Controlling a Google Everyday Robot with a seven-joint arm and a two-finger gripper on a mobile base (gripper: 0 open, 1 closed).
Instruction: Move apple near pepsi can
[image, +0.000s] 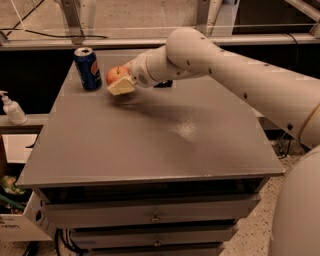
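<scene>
The white two-finger gripper (119, 82) pinched the round red-orange apple (115, 74), apparently held just clear of the grey metal tabletop (150, 145). The dark blue pepsi can (88, 68) stood just beyond its fingertips, the likely drop-off point.

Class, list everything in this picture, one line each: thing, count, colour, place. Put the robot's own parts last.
pepsi can: one, dark blue, upright at the table's far left.
apple: one, red-orange, held just right of the can.
table: one, grey, centre, drawers beneath.
bottle: one, white, ledge left of the table.
flat item: one, black, on the table behind the arm.
arm: one, white, reaching in from the right.
gripper: one, pale, shut on the apple beside the can.
</scene>
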